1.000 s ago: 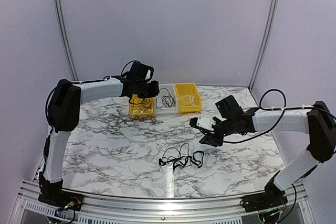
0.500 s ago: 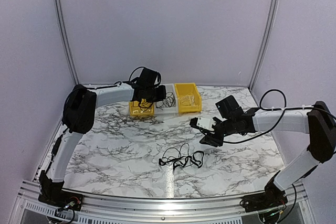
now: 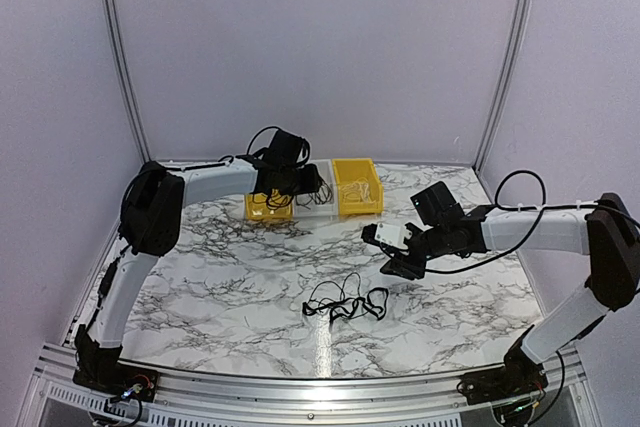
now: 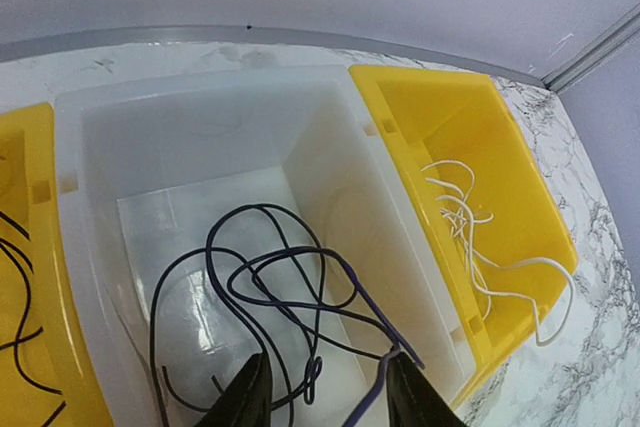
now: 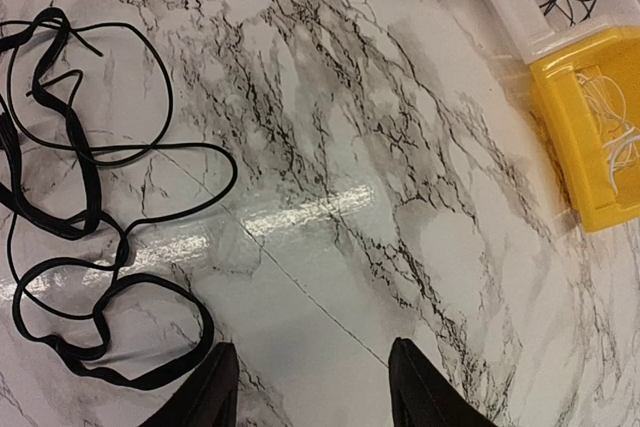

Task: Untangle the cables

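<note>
My right gripper (image 5: 312,347) stands wide and empty; the tangled cables (image 5: 85,187) lie on the marble table (image 5: 330,127) at its 10 o'clock, apart from it. My left gripper (image 4: 328,362) hangs parted above the clear bin (image 4: 330,147).

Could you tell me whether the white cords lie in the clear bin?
No, the white cords lie in a yellow bin; the clear bin holds dark cords.

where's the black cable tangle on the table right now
In the top view the black cable tangle lies loose on the marble table, around its middle and toward the near edge. It is just left of the open right gripper and nearer the bases, not touching it.
</note>
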Robot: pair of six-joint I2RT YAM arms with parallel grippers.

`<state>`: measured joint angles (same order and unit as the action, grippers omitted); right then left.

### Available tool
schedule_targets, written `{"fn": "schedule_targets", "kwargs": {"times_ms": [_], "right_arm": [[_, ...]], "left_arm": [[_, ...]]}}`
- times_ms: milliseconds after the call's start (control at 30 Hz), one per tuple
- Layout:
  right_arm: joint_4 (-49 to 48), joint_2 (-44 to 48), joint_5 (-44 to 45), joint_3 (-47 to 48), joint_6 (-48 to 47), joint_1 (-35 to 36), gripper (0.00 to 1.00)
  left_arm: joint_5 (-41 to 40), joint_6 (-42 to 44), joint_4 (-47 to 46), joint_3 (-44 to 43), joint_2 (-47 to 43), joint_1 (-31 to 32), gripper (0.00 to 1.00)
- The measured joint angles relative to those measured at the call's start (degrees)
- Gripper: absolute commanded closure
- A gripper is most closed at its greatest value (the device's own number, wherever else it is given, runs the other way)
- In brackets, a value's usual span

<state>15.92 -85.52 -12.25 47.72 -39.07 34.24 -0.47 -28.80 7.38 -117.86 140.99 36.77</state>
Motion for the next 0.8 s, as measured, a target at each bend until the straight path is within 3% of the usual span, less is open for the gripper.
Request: {"fn": "schedule_targets", "kwargs": {"times_ms": [533,800], "right_arm": [[0.0,0.02,0.37,0.0,-0.17,-0.02,0.49],[0.46,0.13,0.17,1.03,2.16,-0.02,0.56]], "left_arm": [[-5.86,6.32,2.78,6.1,-17.22,-1.62,0.48],[-7.56,7.8,4.17,16.81,-22.62,-1.79,0.48]]}}
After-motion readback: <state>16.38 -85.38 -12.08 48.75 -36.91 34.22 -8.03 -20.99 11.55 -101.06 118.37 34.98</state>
